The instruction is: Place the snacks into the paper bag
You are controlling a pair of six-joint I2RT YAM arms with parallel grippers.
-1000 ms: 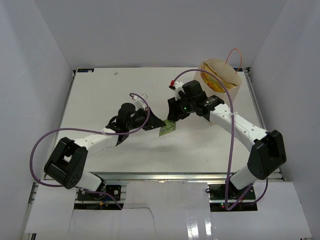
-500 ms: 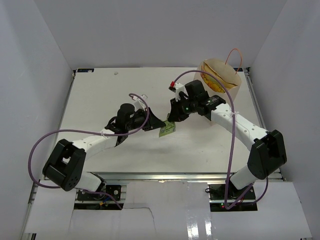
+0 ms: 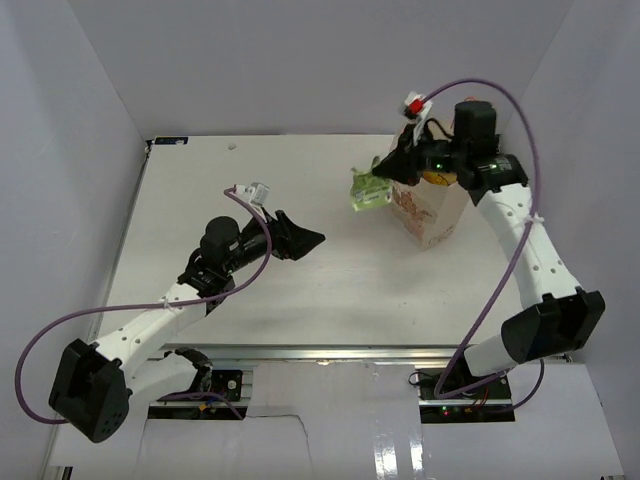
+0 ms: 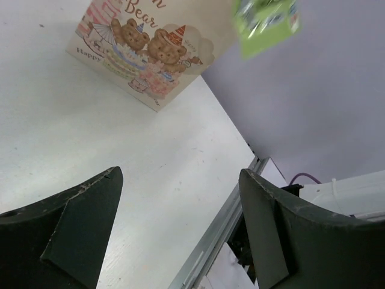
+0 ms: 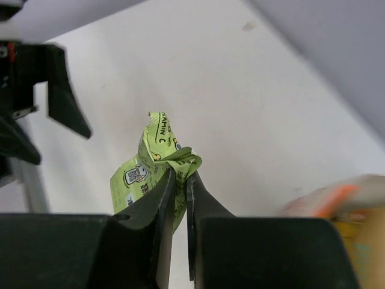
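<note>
A crumpled green snack packet (image 3: 366, 190) hangs in the air just left of the upright cream paper bag (image 3: 428, 215). My right gripper (image 3: 381, 178) is shut on the packet (image 5: 149, 171), pinching its top fold between the fingers (image 5: 167, 192). The bag's bear print (image 4: 147, 51) faces my left gripper (image 3: 312, 239), which stands open and empty over the table's middle, well left of the bag. In the left wrist view the packet (image 4: 266, 25) shows high up beside the bag. Something yellow-orange (image 3: 437, 178) shows in the bag's mouth.
White walls close in the white table (image 3: 230, 190) at the back and on both sides. A metal rail (image 4: 210, 247) runs along its near edge. The right arm's purple cable (image 3: 500, 290) loops over the table's right side.
My right gripper closed on the green packet and carried it up and right to the paper bag. My left gripper let the packet go, opened wide and drew back left.
</note>
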